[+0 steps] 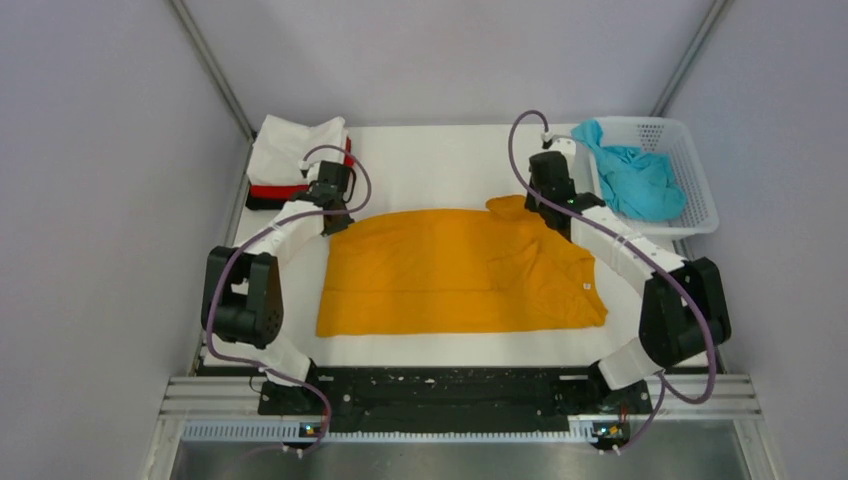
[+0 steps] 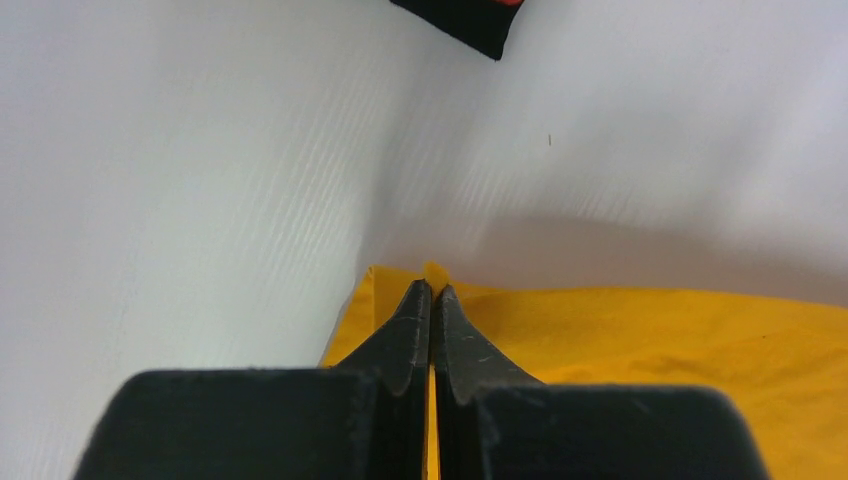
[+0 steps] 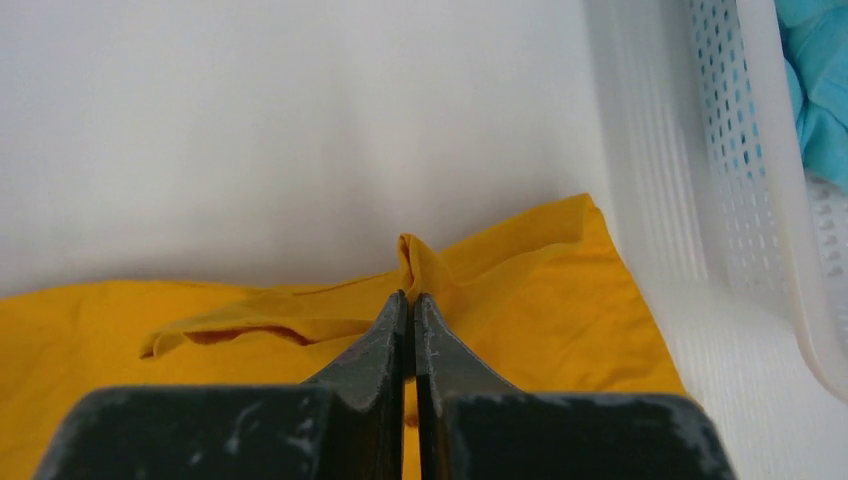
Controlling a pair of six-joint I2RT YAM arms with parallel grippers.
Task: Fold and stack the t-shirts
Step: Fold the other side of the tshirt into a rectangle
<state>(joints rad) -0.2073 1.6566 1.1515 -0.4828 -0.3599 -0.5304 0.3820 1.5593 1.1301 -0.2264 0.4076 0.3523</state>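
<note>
Clearly, the orange-yellow soft cloth t-shirt [image 1: 460, 270] lies spread flat across the middle of the white worktop [image 1: 440, 160], collar end toward 3 o'clock and hem toward 9 o'clock. The left hand [image 2: 432, 292] is pressed together on a small nub of cloth at the shirt's 10 o'clock corner. The right hand [image 3: 410, 298] is likewise pinched shut on a raised peak of fabric at the far edge near 1 o'clock, beside the sleeve.

Such cloth is probably light and limp: it should sag between two pinch points, crease easily, and may slide out of a shallow bite. Holding the far edge at both ends, as now, looks sensible, since the edge can then rise as one line and be carried toward 6 o'clock.

Only the top view shows the whole layout. A folded white shirt [image 1: 297, 148] sits on red and black ones at 10 o'clock, and a crumpled teal shirt [image 1: 635, 182] lies in the white perforated plastic basket [image 1: 700, 222] at 2 o'clock. That view hides both pinches under the wrists. The wrist views show them plainly, and the right one also shows the basket wall just beside the sleeve.
</note>
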